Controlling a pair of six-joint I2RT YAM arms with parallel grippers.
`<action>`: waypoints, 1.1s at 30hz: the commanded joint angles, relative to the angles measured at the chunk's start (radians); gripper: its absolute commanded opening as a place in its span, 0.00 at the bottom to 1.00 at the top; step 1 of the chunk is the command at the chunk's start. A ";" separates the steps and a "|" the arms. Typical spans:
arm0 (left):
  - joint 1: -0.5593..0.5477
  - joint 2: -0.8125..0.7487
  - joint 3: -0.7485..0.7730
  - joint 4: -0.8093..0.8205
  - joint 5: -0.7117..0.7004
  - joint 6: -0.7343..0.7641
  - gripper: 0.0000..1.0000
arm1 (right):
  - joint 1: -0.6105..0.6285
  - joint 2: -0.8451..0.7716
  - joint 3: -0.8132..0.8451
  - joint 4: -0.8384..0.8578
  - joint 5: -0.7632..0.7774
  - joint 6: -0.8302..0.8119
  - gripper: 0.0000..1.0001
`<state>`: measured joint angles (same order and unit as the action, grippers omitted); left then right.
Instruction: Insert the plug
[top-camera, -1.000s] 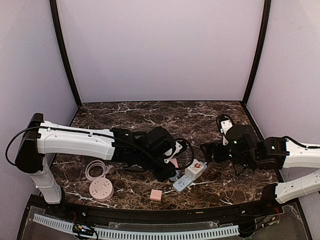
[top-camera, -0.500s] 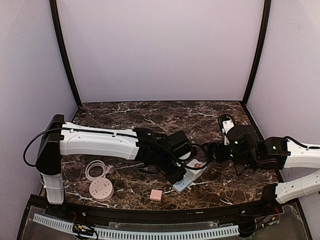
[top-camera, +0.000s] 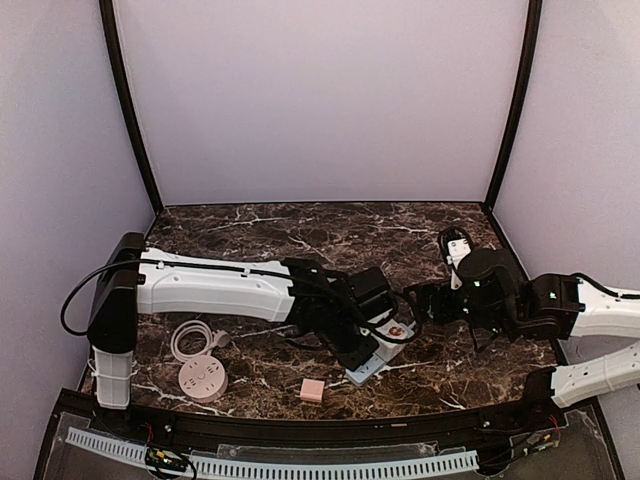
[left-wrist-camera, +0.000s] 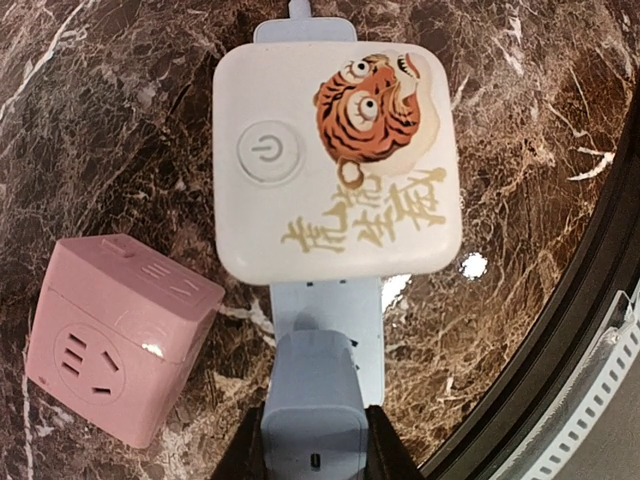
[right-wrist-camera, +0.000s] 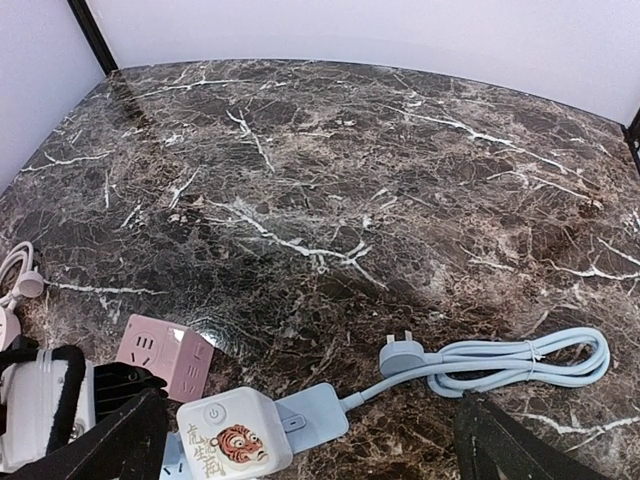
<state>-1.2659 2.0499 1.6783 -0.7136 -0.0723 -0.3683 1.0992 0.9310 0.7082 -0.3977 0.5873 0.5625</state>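
The left gripper (left-wrist-camera: 314, 452) sits at the near end of the light-blue power strip (left-wrist-camera: 328, 318). Its 2 fingers (left-wrist-camera: 385, 462) press against either side of a separate light-blue plug, apparently clenched on it, though only slivers of them show at the frame's lower edge. A white adapter (left-wrist-camera: 338, 165) with a tiger print and a power button sits on top of the strip, and a pink cube socket (left-wrist-camera: 115, 335) stands just beside it on the marble table (right-wrist-camera: 330, 170). The right gripper (top-camera: 412, 303) hovers near the adapter with its fingers (right-wrist-camera: 110, 450) spread wide, holding nothing. The strip's own plug (right-wrist-camera: 403, 352) lies loose on the table in no socket, between the strip's far end and the bundled loops of its cord (right-wrist-camera: 520, 362). Near the table's front edge are a round pink socket (top-camera: 203, 378) and a small pink block (top-camera: 312, 390), well apart from each other.
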 joint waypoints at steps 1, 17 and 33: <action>-0.007 0.043 0.041 -0.062 -0.060 -0.018 0.01 | -0.002 -0.011 -0.009 0.012 -0.010 0.005 0.99; -0.013 0.139 0.116 -0.133 -0.127 -0.031 0.01 | -0.003 -0.013 -0.013 0.021 -0.024 0.001 0.99; -0.013 0.164 0.062 -0.038 -0.005 0.013 0.01 | -0.004 -0.143 0.072 -0.120 0.231 0.210 0.99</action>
<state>-1.2873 2.1262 1.7958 -0.8124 -0.1322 -0.3885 1.0985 0.8108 0.7223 -0.4603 0.7151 0.6781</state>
